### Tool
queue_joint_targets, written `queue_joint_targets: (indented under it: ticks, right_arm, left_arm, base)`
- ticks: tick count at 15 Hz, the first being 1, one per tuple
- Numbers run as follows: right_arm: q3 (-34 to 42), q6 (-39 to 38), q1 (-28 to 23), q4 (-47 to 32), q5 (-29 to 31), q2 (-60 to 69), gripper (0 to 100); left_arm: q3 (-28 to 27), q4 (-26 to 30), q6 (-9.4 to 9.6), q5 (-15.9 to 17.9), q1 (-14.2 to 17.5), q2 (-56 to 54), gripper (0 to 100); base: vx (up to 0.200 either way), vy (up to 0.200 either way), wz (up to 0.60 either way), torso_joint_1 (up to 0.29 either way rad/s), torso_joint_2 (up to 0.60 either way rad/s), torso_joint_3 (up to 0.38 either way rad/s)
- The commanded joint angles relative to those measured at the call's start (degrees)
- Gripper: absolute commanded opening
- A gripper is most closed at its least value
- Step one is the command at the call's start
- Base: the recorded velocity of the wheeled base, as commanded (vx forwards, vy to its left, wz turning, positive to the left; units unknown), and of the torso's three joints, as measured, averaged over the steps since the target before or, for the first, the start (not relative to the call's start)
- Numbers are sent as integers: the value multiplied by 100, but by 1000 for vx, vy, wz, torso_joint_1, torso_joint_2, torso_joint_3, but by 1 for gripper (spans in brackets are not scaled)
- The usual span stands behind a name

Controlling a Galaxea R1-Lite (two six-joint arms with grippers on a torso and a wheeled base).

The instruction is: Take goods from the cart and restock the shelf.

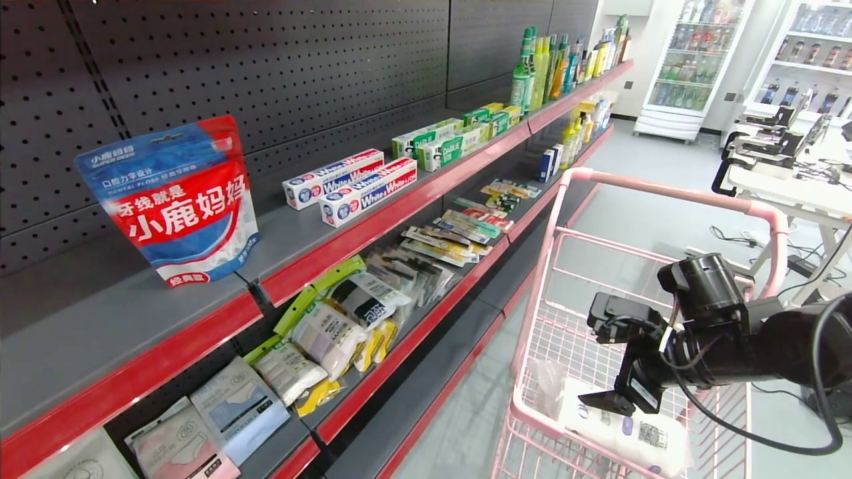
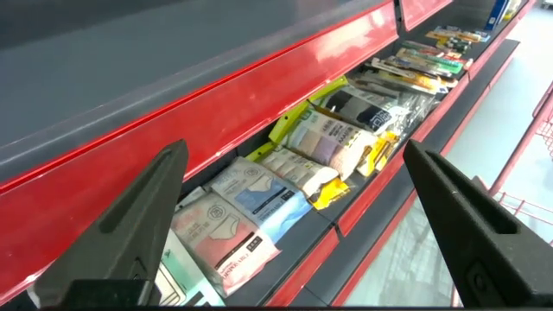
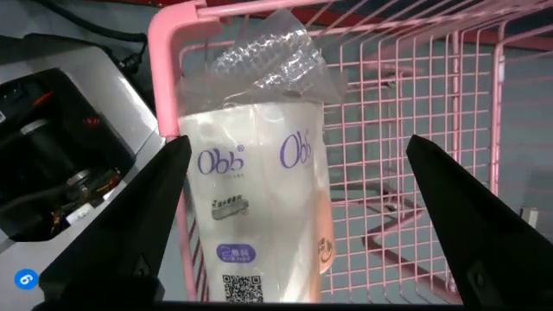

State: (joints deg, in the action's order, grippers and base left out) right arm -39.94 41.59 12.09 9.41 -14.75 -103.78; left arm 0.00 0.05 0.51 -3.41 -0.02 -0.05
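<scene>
Right claw wide over white pack in pink cart, left claw wide facing red-edged shelf, fridge beyond

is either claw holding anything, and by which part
Nothing is held. The right claw hangs open over the white pack in the cart; the left claw is open in front of the shelf.

white pack partly behind right arm, cart front cut off
</scene>
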Motion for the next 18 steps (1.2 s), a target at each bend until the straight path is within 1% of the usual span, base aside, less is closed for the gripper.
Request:
queue_joint_targets:
  ticks: [1,2,3,4,5,8,18]
  right_arm:
    - [47,7,39,-1,16,-37,100]
    - [47,7,39,-1,16,-55,100]
    - [-5,-2,74,-273,60,-108,100]
    - [-93,15,188,-783,113,-81,100]
    - [-102,7,223,-862,122,-108,100]
    - [-137,7,223,-888,341,-415,100]
    - [-410,15,144,-888,420,-995,100]
  left_arm:
    - [0,4,2,-1,2,5,100]
    - [0,-5,2,-1,2,5,100]
    - [0,4,2,-1,2,5,100]
    - [0,4,2,-1,2,5,100]
    - [0,4,2,-1,2,5,100]
    - [0,-5,2,-1,2,5,100]
    - [0,4,2,-1,2,5,100]
  base:
    - [0,0,0,0,0,0]
    - [0,0,0,0,0,0]
    - [0,0,0,0,0,0]
    - [0,0,0,0,0,0]
    - [0,0,0,0,0,0]
    - [0,0,0,0,0,0]
    - [0,0,0,0,0,0]
